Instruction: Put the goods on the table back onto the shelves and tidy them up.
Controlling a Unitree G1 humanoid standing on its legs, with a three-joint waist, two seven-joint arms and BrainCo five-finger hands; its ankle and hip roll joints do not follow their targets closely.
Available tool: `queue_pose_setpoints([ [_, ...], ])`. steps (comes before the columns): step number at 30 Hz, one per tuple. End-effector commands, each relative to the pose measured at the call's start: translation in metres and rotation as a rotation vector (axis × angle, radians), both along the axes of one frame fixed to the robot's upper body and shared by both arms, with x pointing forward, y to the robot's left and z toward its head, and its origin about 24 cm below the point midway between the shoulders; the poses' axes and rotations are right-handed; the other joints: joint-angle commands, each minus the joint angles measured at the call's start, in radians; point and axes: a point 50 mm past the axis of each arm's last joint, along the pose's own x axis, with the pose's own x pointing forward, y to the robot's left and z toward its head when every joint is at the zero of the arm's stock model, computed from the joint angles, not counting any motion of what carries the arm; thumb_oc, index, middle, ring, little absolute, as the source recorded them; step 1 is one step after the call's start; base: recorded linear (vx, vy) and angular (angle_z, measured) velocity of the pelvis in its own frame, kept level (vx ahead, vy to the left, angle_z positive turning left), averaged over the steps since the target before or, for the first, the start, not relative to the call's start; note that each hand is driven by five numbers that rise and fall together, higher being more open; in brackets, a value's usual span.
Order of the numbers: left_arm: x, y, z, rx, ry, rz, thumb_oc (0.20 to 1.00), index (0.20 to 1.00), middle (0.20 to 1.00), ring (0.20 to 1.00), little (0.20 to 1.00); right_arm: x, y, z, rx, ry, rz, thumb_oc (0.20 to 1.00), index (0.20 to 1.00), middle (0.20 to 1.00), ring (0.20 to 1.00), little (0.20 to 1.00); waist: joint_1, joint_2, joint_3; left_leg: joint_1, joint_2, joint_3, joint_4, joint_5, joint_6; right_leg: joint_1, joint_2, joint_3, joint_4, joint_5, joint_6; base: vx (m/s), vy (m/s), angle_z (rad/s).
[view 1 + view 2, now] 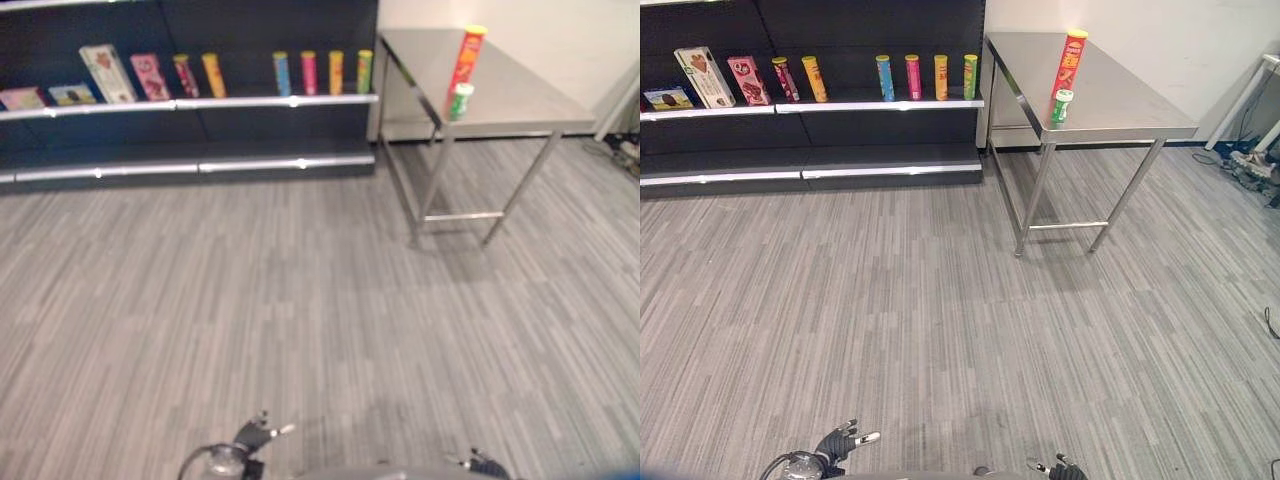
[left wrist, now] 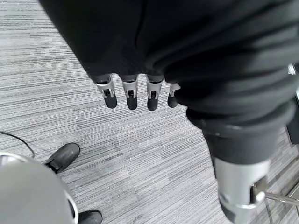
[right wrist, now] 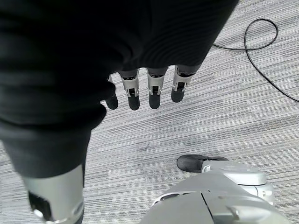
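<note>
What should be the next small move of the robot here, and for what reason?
Probably step toward the steel table. The tall red can and the small green bottle stand on it near its left edge, far across the grey floor. The left hand and the right hand hang open over the floor and hold nothing, so nothing looks within reach yet.

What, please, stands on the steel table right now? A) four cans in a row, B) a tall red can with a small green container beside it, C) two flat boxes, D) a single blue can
B: on the steel table, a tall red can stands with a small green container right beside it.
</note>
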Motion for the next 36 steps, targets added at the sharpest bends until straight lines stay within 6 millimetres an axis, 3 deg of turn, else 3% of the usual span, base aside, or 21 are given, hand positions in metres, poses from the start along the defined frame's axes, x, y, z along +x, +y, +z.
queue_pose_setpoints([
  [1, 0.02, -0.001, 0.005, 0.024, -0.041, -0.069, 1.0, 1.0, 1.0, 1.0, 1.0, 0.019, -0.008, 0.005, -0.034, -0.024, 0.067, 1.0, 1.0, 1.0, 1.0, 1.0, -0.014, 0.0, -0.009, -0.034, 0.049, -0.05, 0.088, 0.0, -0.098, -0.014, -0.033, -0.017, 0.02, -0.004, 0.075, -0.07, -0.091, -0.02],
  [4, 0.026, 0.001, 0.008, 0.021, -0.069, -0.056, 1.0, 1.0, 1.0, 1.0, 1.0, 0.025, -0.009, 0.007, -0.033, -0.045, 0.09, 1.0, 1.0, 1.0, 1.0, 1.0, 0.0, -0.009, 0.017, -0.091, 0.073, -0.081, 0.195, 0.015, -0.12, -0.011, -0.021, 0.0, 0.016, -0.011, 0.059, -0.09, -0.118, -0.1],
  [6, 0.035, -0.001, 0.012, 0.02, -0.106, -0.059, 1.0, 1.0, 1.0, 1.0, 1.0, 0.03, -0.013, 0.01, -0.047, -0.057, 0.109, 1.0, 1.0, 1.0, 1.0, 1.0, 0.023, -0.022, 0.038, -0.162, 0.063, -0.198, 0.296, 0.031, -0.14, -0.022, -0.016, 0.014, 0.012, -0.003, 0.044, -0.13, -0.102, -0.11],
  [9, 0.035, -0.009, 0.01, -0.002, -0.105, -0.062, 1.0, 1.0, 1.0, 1.0, 1.0, 0.029, -0.02, 0.01, -0.072, -0.039, 0.102, 1.0, 1.0, 1.0, 1.0, 1.0, 0.028, -0.024, 0.028, -0.154, 0.032, -0.318, 0.247, -0.038, -0.128, -0.049, -0.023, 0.028, 0.007, -0.001, 0.055, -0.04, 0.028, -0.26],
  [11, 0.03, -0.017, 0.007, -0.017, -0.083, -0.088, 1.0, 1.0, 1.0, 1.0, 1.0, 0.027, -0.027, 0.011, -0.082, -0.035, 0.071, 1.0, 1.0, 1.0, 1.0, 1.0, 0.013, -0.007, 0.018, -0.113, 0.06, -0.265, 0.161, -0.035, -0.12, -0.054, -0.032, 0.02, 0.007, 0.004, 0.07, 0.02, 0.138, -0.08],
  [13, 0.027, -0.017, 0.005, -0.005, -0.068, -0.124, 1.0, 1.0, 1.0, 1.0, 1.0, 0.029, -0.027, 0.013, -0.072, -0.064, 0.026, 1.0, 1.0, 1.0, 1.0, 1.0, -0.006, 0.012, -0.007, -0.056, 0.066, -0.205, 0.038, 0.004, -0.117, -0.068, -0.033, 0.027, 0.007, 0.012, 0.081, 0.05, 0.188, -0.11],
  [15, 0.031, -0.015, 0.007, 0.009, -0.077, -0.137, 1.0, 1.0, 1.0, 1.0, 1.0, 0.024, -0.02, 0.009, -0.061, -0.042, 0.052, 1.0, 1.0, 1.0, 1.0, 1.0, -0.013, 0.019, -0.013, -0.03, 0.058, -0.206, -0.011, 0.017, -0.114, -0.073, -0.038, 0.026, 0.007, 0.02, 0.084, 0.0, 0.148, -0.25],
  [22, 0.028, -0.005, 0.007, 0.035, -0.07, -0.069, 1.0, 1.0, 1.0, 1.0, 1.0, 0.005, -0.008, 0.001, -0.046, 0.034, 0.101, 1.0, 1.0, 1.0, 1.0, 1.0, -0.017, -0.006, -0.019, -0.013, 0.058, -0.192, -0.011, 0.012, -0.12, -0.046, -0.05, 0.002, 0.007, 0.023, 0.092, 0.01, 0.046, 0.22],
  [27, 0.014, -0.005, 0.002, 0.039, -0.022, -0.076, 1.0, 1.0, 1.0, 1.0, 1.0, 0.018, -0.007, 0.004, -0.043, -0.002, 0.115, 1.0, 1.0, 1.0, 1.0, 1.0, -0.001, -0.012, -0.027, 0.001, 0.033, -0.197, -0.011, -0.013, -0.095, -0.04, -0.061, 0.029, 0.007, 0.023, 0.102, 0.05, 0.059, -0.11],
  [30, 0.017, -0.004, 0.003, 0.035, -0.036, -0.056, 1.0, 1.0, 1.0, 1.0, 1.0, 0.026, -0.003, 0.005, -0.036, -0.015, 0.132, 1.0, 1.0, 1.0, 1.0, 1.0, 0.004, -0.007, -0.024, 0.002, 0.013, -0.187, -0.011, -0.023, -0.077, -0.052, -0.08, 0.036, 0.022, 0.029, 0.116, 0.08, 0.123, -0.16],
  [34, 0.019, 0.0, 0.004, 0.041, -0.046, -0.03, 1.0, 1.0, 1.0, 1.0, 1.0, 0.03, -0.001, 0.005, -0.032, -0.022, 0.142, 1.0, 1.0, 1.0, 1.0, 1.0, 0.012, 0.002, -0.012, -0.004, -0.01, -0.182, -0.011, -0.032, -0.05, -0.107, -0.105, 0.041, 0.124, 0.013, 0.127, 0.07, 0.137, -0.14],
  [36, 0.02, 0.005, 0.006, 0.047, -0.05, -0.014, 1.0, 1.0, 1.0, 1.0, 1.0, 0.033, -0.004, 0.006, -0.033, -0.027, 0.139, 1.0, 1.0, 1.0, 1.0, 1.0, 0.01, 0.016, 0.015, 0.004, -0.042, -0.197, -0.011, -0.049, -0.011, -0.214, -0.129, 0.054, 0.338, 0.024, 0.151, 0.13, 0.248, -0.46],
])
